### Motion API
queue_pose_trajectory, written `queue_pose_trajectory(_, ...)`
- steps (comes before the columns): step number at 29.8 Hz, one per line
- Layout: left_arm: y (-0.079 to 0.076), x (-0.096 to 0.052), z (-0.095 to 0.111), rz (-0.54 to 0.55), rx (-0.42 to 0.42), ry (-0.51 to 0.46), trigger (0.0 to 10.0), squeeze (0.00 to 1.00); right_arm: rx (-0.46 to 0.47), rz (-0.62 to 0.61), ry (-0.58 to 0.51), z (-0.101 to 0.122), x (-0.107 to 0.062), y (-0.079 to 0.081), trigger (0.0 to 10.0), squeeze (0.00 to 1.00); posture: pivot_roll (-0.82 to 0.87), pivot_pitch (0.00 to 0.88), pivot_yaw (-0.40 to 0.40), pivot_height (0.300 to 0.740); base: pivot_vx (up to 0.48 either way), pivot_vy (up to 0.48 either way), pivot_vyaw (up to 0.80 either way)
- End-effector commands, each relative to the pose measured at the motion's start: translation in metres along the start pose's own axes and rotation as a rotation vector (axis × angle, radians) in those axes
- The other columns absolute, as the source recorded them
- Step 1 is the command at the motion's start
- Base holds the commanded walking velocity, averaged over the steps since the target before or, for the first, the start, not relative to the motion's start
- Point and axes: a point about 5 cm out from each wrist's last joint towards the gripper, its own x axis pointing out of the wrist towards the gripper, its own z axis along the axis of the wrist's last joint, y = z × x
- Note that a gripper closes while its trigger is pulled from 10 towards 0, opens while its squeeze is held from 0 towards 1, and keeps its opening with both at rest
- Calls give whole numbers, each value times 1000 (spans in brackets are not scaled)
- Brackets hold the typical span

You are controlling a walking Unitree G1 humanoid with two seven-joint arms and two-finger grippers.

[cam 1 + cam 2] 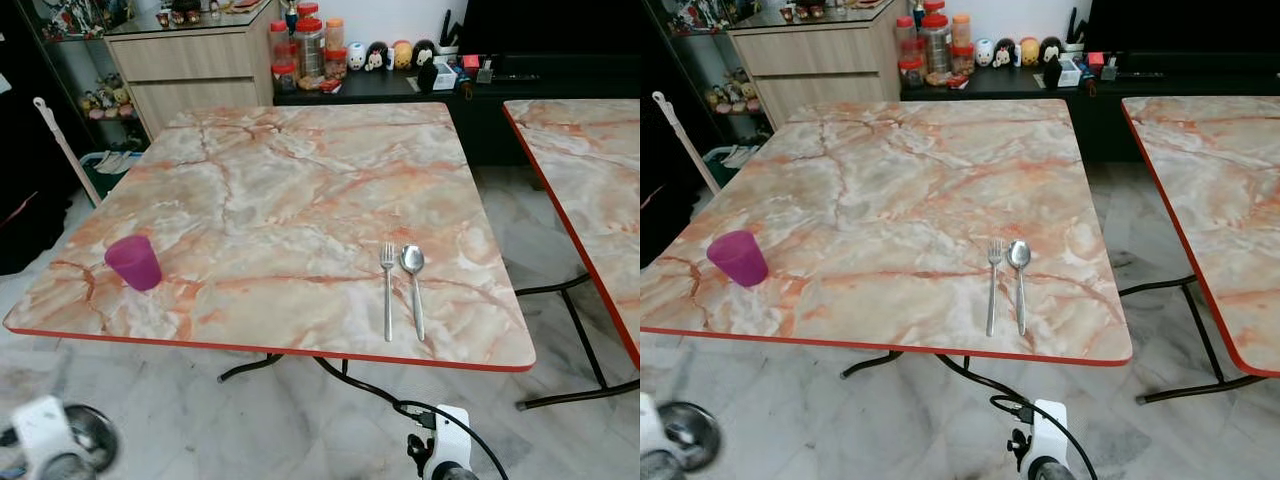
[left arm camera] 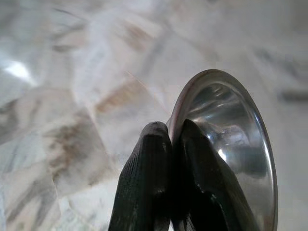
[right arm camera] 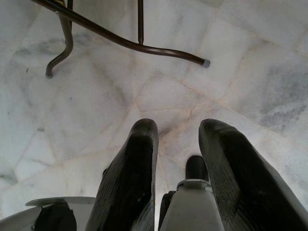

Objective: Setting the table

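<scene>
A steel bowl [image 2: 231, 120] is clamped by its rim between the two black fingers of my left gripper [image 2: 174, 129], which is shut on it and hangs low over the floor. The same bowl [image 1: 92, 432] shows below the table's front left corner. On the marble table [image 1: 300, 190] a purple cup [image 1: 134, 262] stands near the front left. A fork [image 1: 388, 288] and a spoon [image 1: 414, 283] lie side by side near the front right. My right gripper [image 3: 179, 126] is open, holds nothing and points at the floor.
A second marble table [image 1: 590, 170] stands to the right, with a gap of tiled floor between them. Black metal table legs [image 3: 120, 41] cross the floor. Behind are a wooden cabinet [image 1: 190, 60] and a dark shelf with jars [image 1: 308, 45].
</scene>
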Motion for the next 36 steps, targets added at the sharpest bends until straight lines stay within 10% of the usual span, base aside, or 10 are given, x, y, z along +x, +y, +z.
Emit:
queue_pose_trajectory(1, -15, -4, -10, -84, 64, 47, 10000, 0, 4, -5, 10, -2, 0, 0, 10000, 0, -105, 0, 77, 740, 0, 0, 0)
queue_pose_trajectory(13, -93, -37, -38, -508, 130, 208, 10000, 0, 16, -18, 0, -1, -1, -6, 10000, 0, -147, 0, 84, 740, 0, 0, 0)
queue_pose_trajectory(25, -98, -31, -15, -457, -11, 108, 10000, 0, 21, -35, -4, 0, -2, -14, 10000, 0, -184, 0, 84, 740, 0, 0, 0)
queue_pose_trajectory(36, -98, -34, -23, -467, 66, 119, 10000, 0, -14, -47, 42, -12, -5, -17, 10000, 0, -184, 0, 81, 740, 0, -52, 0)
